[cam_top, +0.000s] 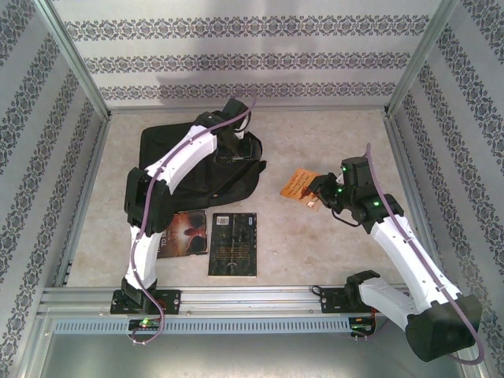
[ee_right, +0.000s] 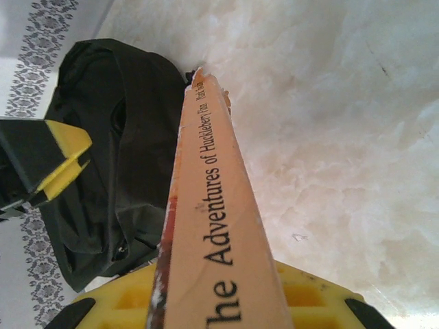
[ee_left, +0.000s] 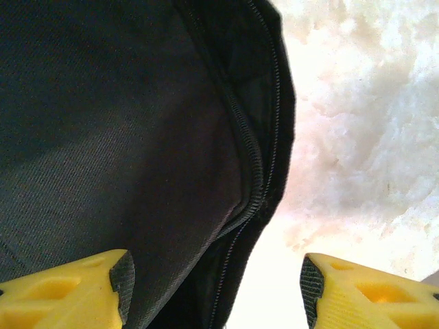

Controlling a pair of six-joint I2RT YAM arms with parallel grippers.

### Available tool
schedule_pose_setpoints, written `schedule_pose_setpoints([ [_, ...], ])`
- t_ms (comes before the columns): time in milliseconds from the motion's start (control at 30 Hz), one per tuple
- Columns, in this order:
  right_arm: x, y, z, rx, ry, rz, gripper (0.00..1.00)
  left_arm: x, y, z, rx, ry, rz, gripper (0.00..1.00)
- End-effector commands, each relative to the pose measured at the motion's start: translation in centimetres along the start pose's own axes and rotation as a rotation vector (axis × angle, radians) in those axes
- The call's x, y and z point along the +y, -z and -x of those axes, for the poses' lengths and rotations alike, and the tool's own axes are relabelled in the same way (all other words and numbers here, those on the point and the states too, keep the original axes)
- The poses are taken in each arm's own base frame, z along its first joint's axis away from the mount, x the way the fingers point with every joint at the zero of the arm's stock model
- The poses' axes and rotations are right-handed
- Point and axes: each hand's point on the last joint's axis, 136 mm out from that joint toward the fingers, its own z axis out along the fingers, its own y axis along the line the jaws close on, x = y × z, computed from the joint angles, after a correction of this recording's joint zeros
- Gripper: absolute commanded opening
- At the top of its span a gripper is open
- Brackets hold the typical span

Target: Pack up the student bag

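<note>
The left pincer stands wide open with nothing between its yellow tips, poised just over the right-hand edge of the bag. One tip hangs above the dark cloth and the other above the pale bench, so the rim with its zip runs up between them. This is the arm nearer the bag, reaching across it from the near left. Whether the zip is parted enough to take anything I cannot tell; the teeth curve along a fold, which looks slack rather than gaping. The right pincer is closed on an orange paperback, gripped low with its spine facing the wrist camera. The paperback's long axis points away from the pincer and slightly left, straight toward the bag. Bag and paperback are well apart, with bare bench between them, so by my reading the coming move turns on carrying the paperback leftward along that line while the left pincer takes the rim. The bag lies at the far left-centre of the bench, flat and slumped, broader across than deep — black soft cloth, rumpled, far larger than the paperback. Two more books lie flat on the near side of it, a black one and a darker, reddish one partly under the left arm.
</note>
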Motion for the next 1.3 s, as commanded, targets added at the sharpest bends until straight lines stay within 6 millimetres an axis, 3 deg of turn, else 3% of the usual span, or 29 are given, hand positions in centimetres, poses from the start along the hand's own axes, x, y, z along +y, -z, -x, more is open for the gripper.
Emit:
schedule_pose_setpoints([
  [0,-0.5,-0.5,-0.9,0.037,0.012,-0.005,0.0,-0.5,0.4,0.3,-0.004,-0.065,0.008,0.65],
  [500,-1.2,-1.3,-1.6,0.071,-0.01,-0.006,0.0,-0.1,-2.6,0.4,0.024,-0.091,0.055,0.65],
  [800,-1.3,-1.4,-1.5,0.065,-0.012,-0.002,0.0,1.0,-4.6,0.1,0.058,-0.089,0.104,0.57],
  [933,-1.1,-1.3,-1.4,0.064,-0.007,0.003,0.0,1.2,-5.0,0.2,0.056,-0.088,0.116,0.48],
  [1000,-1.2,-1.3,-1.4,0.062,0.001,0.001,0.0,1.0,-5.0,0.6,0.049,-0.087,0.107,0.24],
  [1100,-0.8,-1.1,-0.9,0.047,0.018,-0.006,0.0,0.3,-3.5,1.2,0.02,-0.083,0.094,0.01],
  [1267,1.8,0.1,1.0,-0.015,0.097,0.022,0.0,-0.6,4.1,2.9,-0.128,-0.085,0.097,0.0],
])
